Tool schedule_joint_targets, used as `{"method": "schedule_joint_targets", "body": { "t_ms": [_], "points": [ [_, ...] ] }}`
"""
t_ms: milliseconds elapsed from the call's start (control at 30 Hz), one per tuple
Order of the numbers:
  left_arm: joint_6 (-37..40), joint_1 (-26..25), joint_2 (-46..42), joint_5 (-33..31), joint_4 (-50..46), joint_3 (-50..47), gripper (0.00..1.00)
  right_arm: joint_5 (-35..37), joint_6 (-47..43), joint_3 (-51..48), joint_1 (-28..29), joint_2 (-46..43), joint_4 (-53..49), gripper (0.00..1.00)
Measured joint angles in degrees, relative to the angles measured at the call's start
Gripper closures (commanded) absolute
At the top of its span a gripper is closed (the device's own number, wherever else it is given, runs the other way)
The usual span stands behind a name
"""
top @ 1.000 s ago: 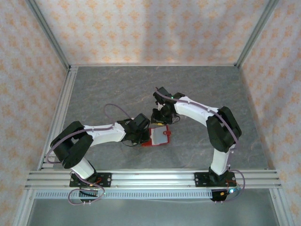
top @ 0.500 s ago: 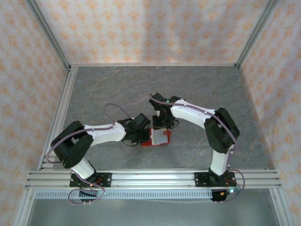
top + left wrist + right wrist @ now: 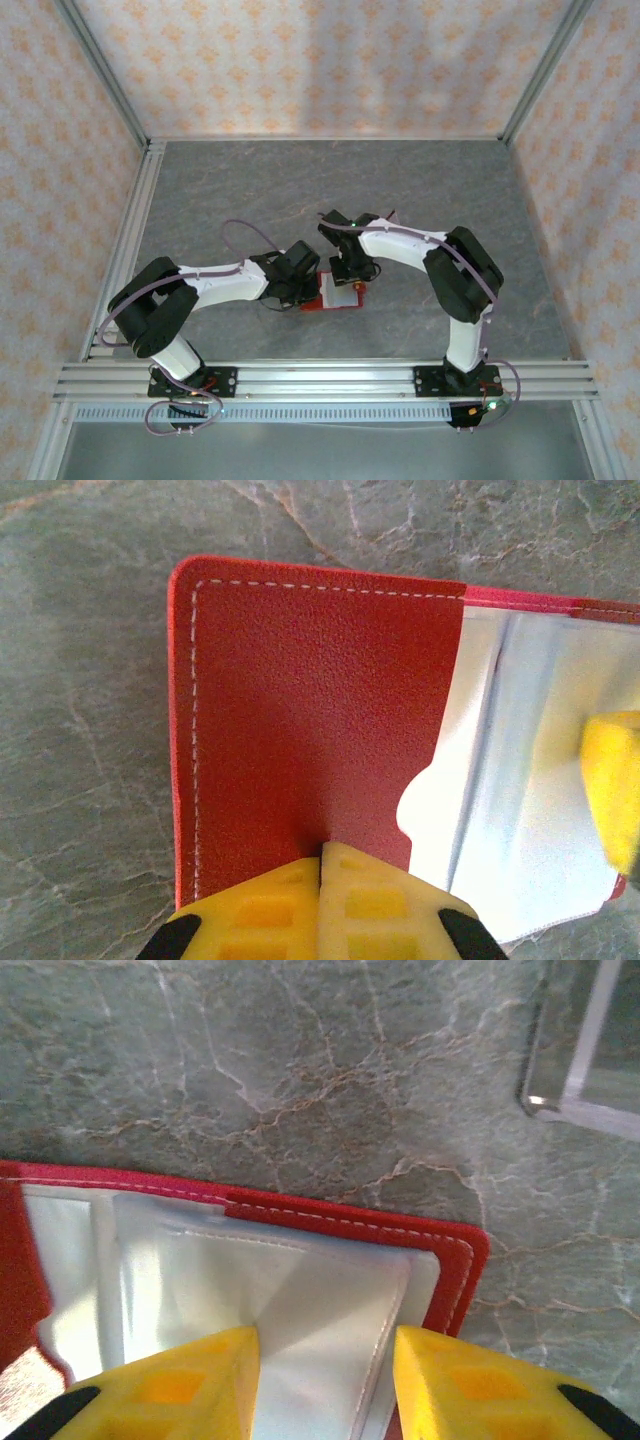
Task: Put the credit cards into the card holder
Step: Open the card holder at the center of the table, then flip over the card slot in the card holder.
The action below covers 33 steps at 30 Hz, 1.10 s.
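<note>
My left arm (image 3: 225, 282) lies low, reaching inward; my left pincer (image 3: 321, 875) is closed tight (yellow pads (image 3: 265, 910) flush together). My right arm (image 3: 405, 240) crooks inward too, wrist tipped down, my right pincer (image 3: 325, 1370) parted with a clear gap.

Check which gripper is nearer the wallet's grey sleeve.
Right. The right gripper sits directly over the grey sleeve, fingers apart. The left gripper is shut, its tips on the red flap beside the sleeve.

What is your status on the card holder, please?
Left gripper jaws shut, tips against card holder flap. Right gripper jaws apart over its grey sleeves. Clear rack nearby, not obstructing.
</note>
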Motion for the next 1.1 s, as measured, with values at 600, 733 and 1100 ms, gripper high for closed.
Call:
{"method": "schedule_joint_targets", "body": {
  "t_ms": [600, 733, 1100],
  "points": [
    [0.0, 0.0, 0.0, 0.0, 0.0, 0.0, 1.0, 5.3, 0.3, -0.6, 1.6, -4.8, -0.4, 0.58],
    [0.0, 0.0, 0.0, 0.0, 0.0, 0.0, 1.0, 4.8, 0.2, 0.1, 1.6, -5.5, -0.3, 0.59],
    [0.0, 0.0, -0.1, 0.0, 0.0, -0.1, 1.0, 2.3, 0.0, 0.2, 1.6, -2.3, 0.5, 0.59]
  ]
}}
